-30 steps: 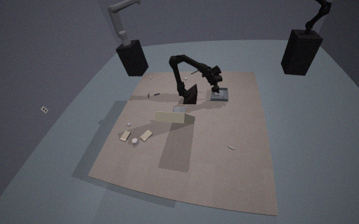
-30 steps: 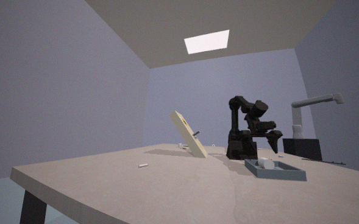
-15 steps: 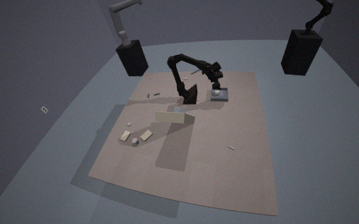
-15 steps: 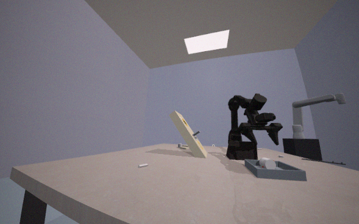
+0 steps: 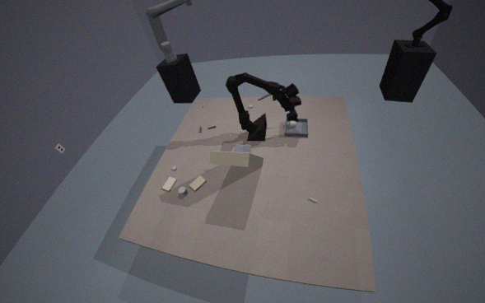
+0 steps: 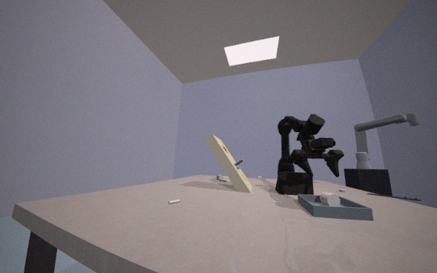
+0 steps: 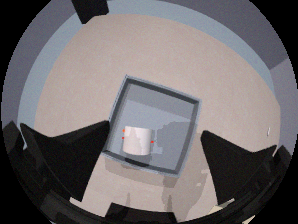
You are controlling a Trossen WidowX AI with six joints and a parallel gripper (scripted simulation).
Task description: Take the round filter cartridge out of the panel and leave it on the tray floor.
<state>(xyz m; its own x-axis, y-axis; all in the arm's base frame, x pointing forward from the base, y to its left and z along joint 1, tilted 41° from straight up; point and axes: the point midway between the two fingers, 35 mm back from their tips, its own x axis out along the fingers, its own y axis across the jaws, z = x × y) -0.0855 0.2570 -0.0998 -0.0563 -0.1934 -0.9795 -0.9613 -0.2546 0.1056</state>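
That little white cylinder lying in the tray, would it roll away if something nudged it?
Probably it would roll a little: the cartridge is round and lies on its side. The tray has raised walls, so it would likely stop there. It looks rigid, not floppy. The gripper is open above it, touching nothing.
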